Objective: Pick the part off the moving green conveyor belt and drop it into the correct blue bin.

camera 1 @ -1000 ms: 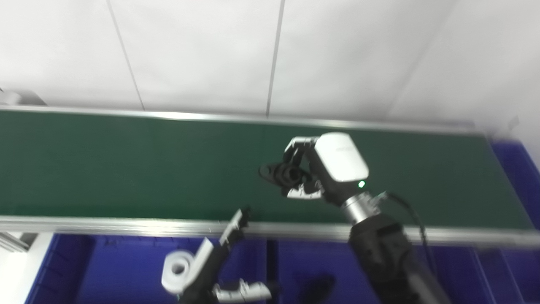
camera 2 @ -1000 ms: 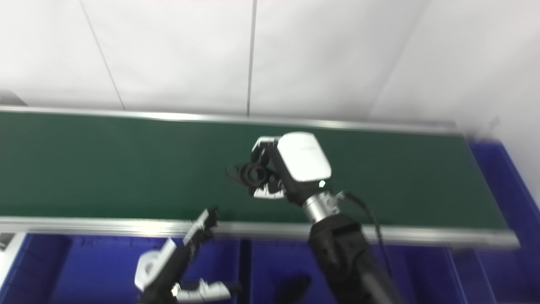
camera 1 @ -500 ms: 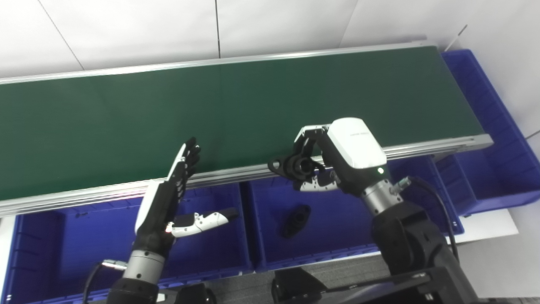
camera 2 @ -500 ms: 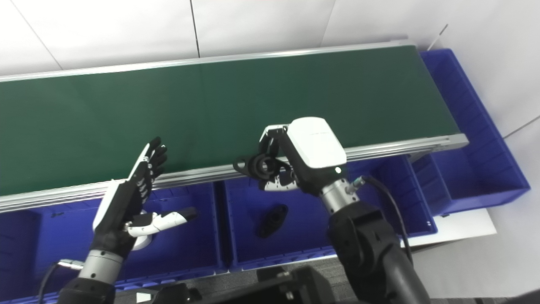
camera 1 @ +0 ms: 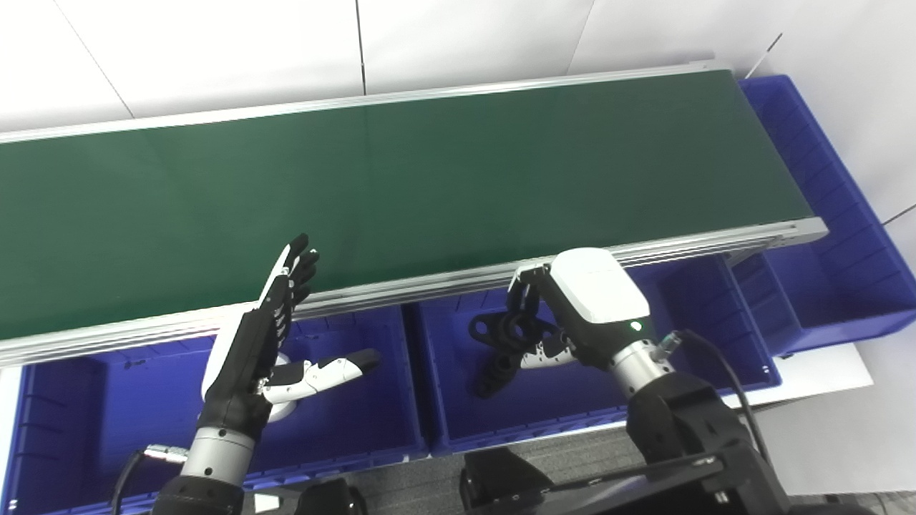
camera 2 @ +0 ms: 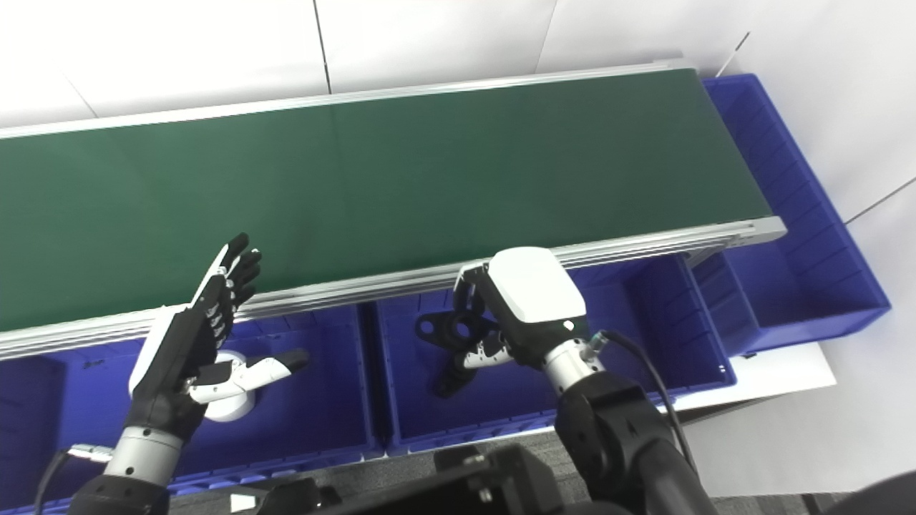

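Left eye view: right hand fingers clamped on black part over middle blue bin; left hand fingers apart; lower w/ care, release inside walls

Conveyor belt dark green, plain, w/ silver metal rails; bins saturated blue throughout; part in right hand black, matte; second part on bin floor below also black; right hand white shell over black fingers, small green light lit nr wrist; left hand white back, white thumb w/ black tip; round item under it white; wall white, thin grey seams.
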